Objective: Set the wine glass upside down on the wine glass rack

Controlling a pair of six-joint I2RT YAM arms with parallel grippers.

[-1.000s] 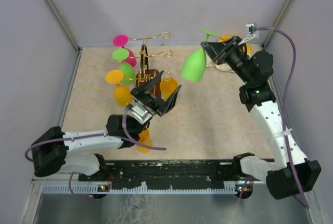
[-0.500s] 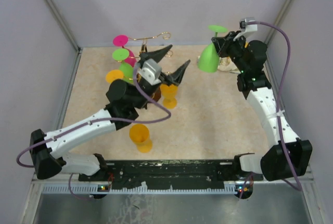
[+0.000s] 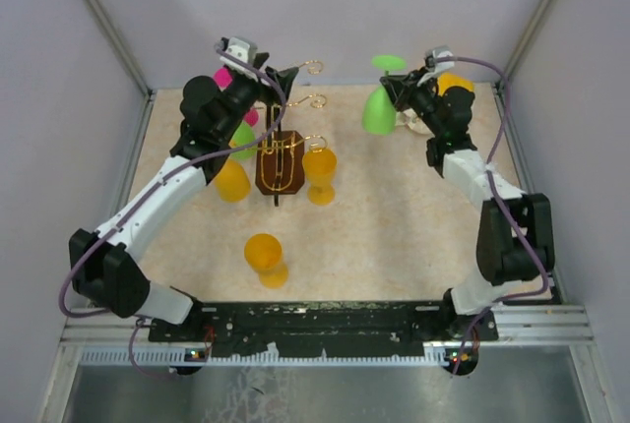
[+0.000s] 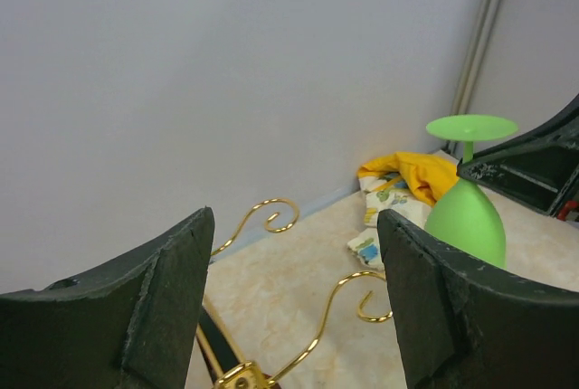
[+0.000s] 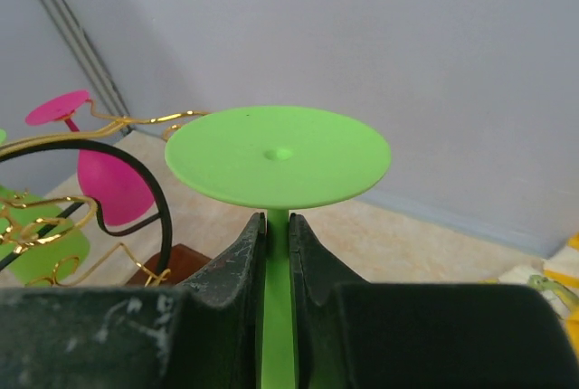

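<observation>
A green wine glass (image 3: 378, 111) hangs bowl down and foot up at the back right, above the table. My right gripper (image 3: 402, 84) is shut on its stem just under the foot (image 5: 278, 154), with the fingers (image 5: 237, 258) pressed on both sides. The wine glass rack (image 3: 282, 159) stands left of centre, gold wire on a dark brown base. Its curled hooks (image 4: 336, 309) show below my left gripper (image 4: 294, 217), which is open and empty. That left gripper (image 3: 283, 77) hovers over the rack's back hooks. The green glass (image 4: 466, 219) is to the right of it.
Pink (image 3: 224, 79), green (image 3: 242, 134) and orange (image 3: 232, 179) glasses hang on the rack's left side, and an orange one (image 3: 320, 169) is at its right. Another orange glass (image 3: 266, 256) lies near the front. A yellow patterned cloth (image 4: 405, 183) is in the back right corner.
My left arm swung from the middle of the table back over the rack, its jaws opening a little wider. My right arm lowered the green glass, keeping it foot-up.
</observation>
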